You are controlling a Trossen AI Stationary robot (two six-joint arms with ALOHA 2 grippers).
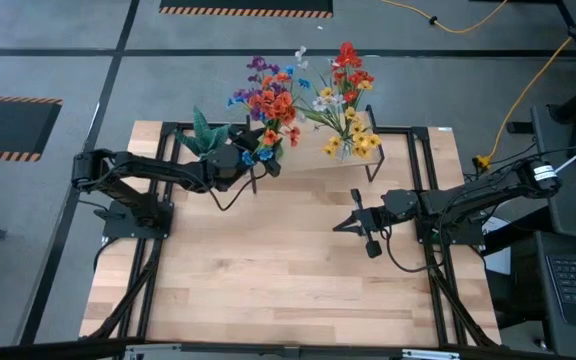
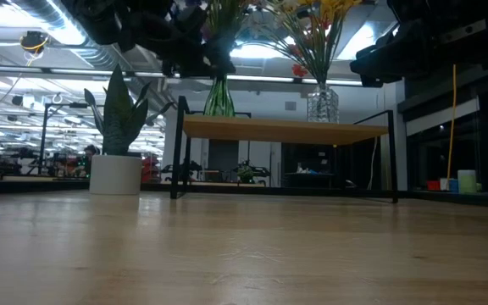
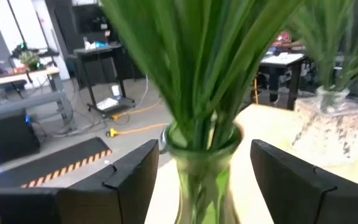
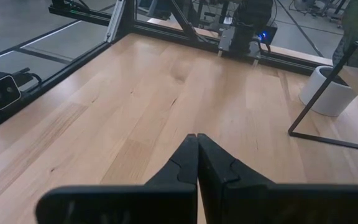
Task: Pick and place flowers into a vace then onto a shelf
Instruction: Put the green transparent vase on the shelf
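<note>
Two vases of flowers stand on the shelf point(image 2: 282, 130) at the table's far side. The green glass vase point(image 3: 201, 165) holds purple, orange and blue flowers point(image 1: 268, 100). The clear vase point(image 2: 322, 106) to its right holds red, white and yellow flowers point(image 1: 348, 100). My left gripper point(image 1: 261, 155) is level and open. Its fingers point(image 3: 132, 180) stand on either side of the green vase's neck, each with a small gap to the glass. My right gripper point(image 1: 353, 222) hangs shut over the table's middle right and holds nothing.
A spiky green plant in a white pot point(image 2: 115, 174) stands on the table left of the shelf, close to my left arm. The shelf's black legs point(image 2: 177, 148) reach down to the tabletop. Bare wood point(image 1: 268, 270) stretches from the shelf to the near edge.
</note>
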